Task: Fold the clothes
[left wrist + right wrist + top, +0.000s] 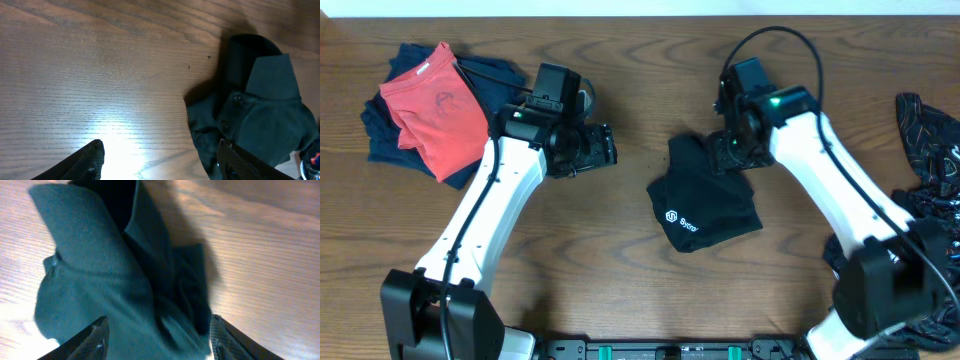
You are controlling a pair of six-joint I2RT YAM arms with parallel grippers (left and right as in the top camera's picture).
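Note:
The clothes in hand are a black garment (705,205) with a small white hexagon logo, lying bunched and partly folded in the middle of the table. My right gripper (730,152) hovers over its far right corner. In the right wrist view that gripper (157,340) stands open, the dark fabric (100,275) loose below and between its fingers. My left gripper (605,148) is open just left of the garment. In the left wrist view it (160,160) has bare wood between its fingers, with the black garment (265,110) beside its right finger (230,157).
A coral garment (435,105) lies on dark blue clothes (385,135) at the far left. Dark garments with thin-line print (930,135) sit at the right edge, reaching down by the right arm's base. Wooden table (620,250) surrounds the black garment.

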